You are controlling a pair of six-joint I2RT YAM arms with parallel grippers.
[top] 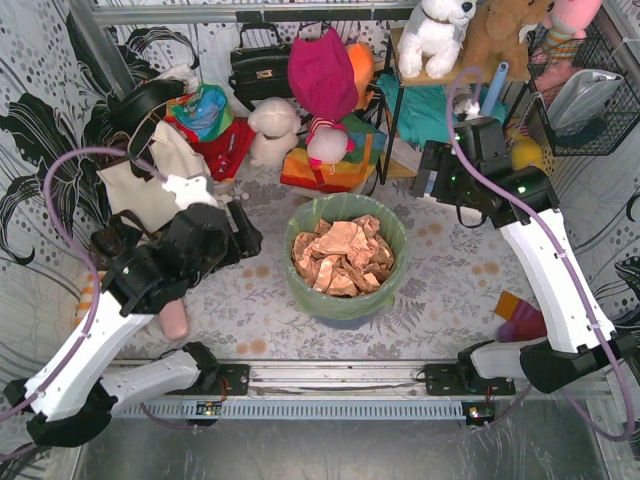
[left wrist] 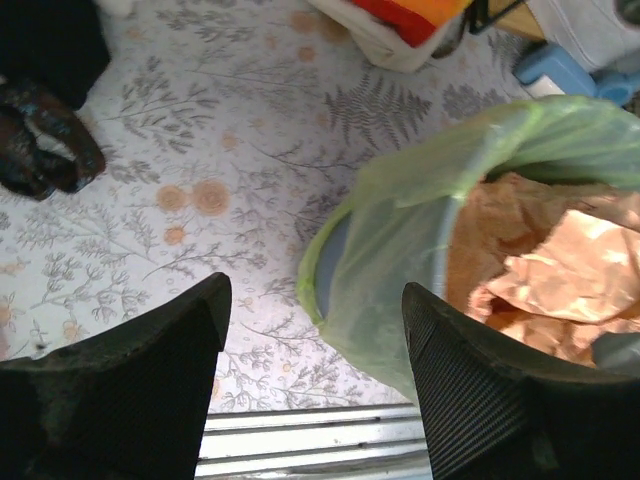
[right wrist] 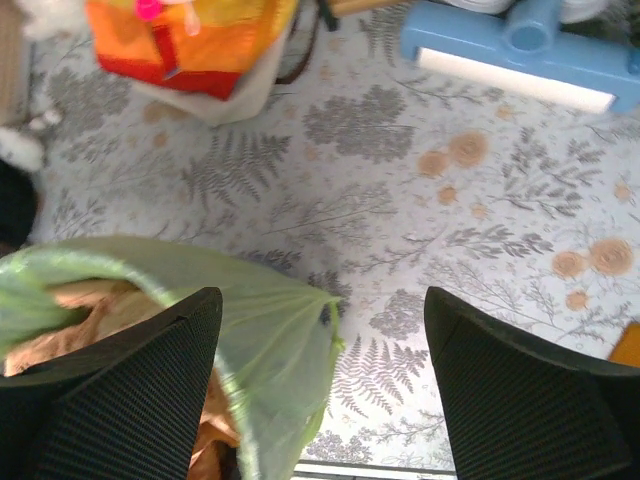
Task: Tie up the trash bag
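Floral-print tabletop (top: 450, 270), far edge cluttered with plush toys, a black handbag (top: 258, 65) and a white tote bag (top: 150, 185). Trash bag (top: 345, 305) sits mid-tabletop, lining a blue-grey bin (left wrist: 335, 265), rim folded out over the bin's lip. Left claw (left wrist: 316, 290) hovers just left of the bag, jaws wide, gripping nothing. Right claw (right wrist: 322, 295) hovers on the far-right side, also wide and empty. Likely flanking the bag so each can take an opposite part of the rim for a knot. Bag is thin translucent light green, wrinkled, mouth fully open, untied, with crumpled tan paper (top: 342, 258) heaped to the top.
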